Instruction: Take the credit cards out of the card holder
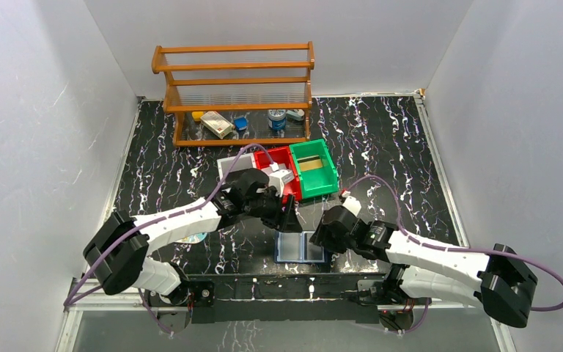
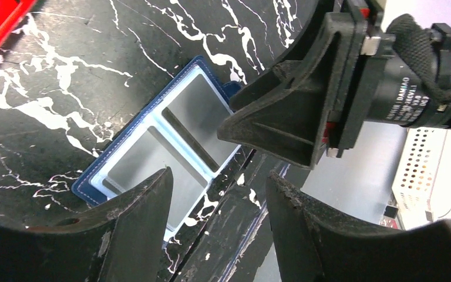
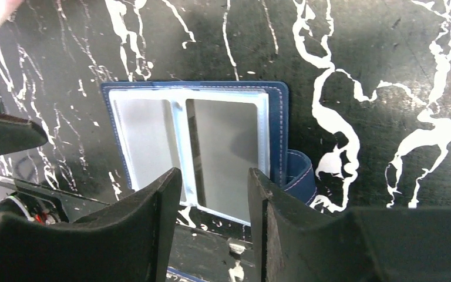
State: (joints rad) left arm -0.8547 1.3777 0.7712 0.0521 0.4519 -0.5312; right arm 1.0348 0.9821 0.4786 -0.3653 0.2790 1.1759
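Observation:
The card holder [image 1: 300, 248] lies open and flat at the table's near edge, navy outside with light blue inner frames around two grey pocket faces. It also shows in the left wrist view [image 2: 170, 141] and the right wrist view [image 3: 211, 141], with its strap [image 3: 299, 173] curled at the right side. I cannot tell cards apart from the pockets. My left gripper [image 1: 288, 215] is open and empty, hovering just behind the holder [image 2: 217, 182]. My right gripper [image 1: 322, 236] is open and empty at the holder's right edge [image 3: 214, 176]; its fingers [image 2: 282, 117] show in the left wrist view.
A red bin [image 1: 282, 163], a green bin [image 1: 314, 167] and a grey tray [image 1: 233, 166] stand just behind the left gripper. A wooden rack [image 1: 234, 81] with small items is at the back. A round disc with a light blue rim lies under the left arm.

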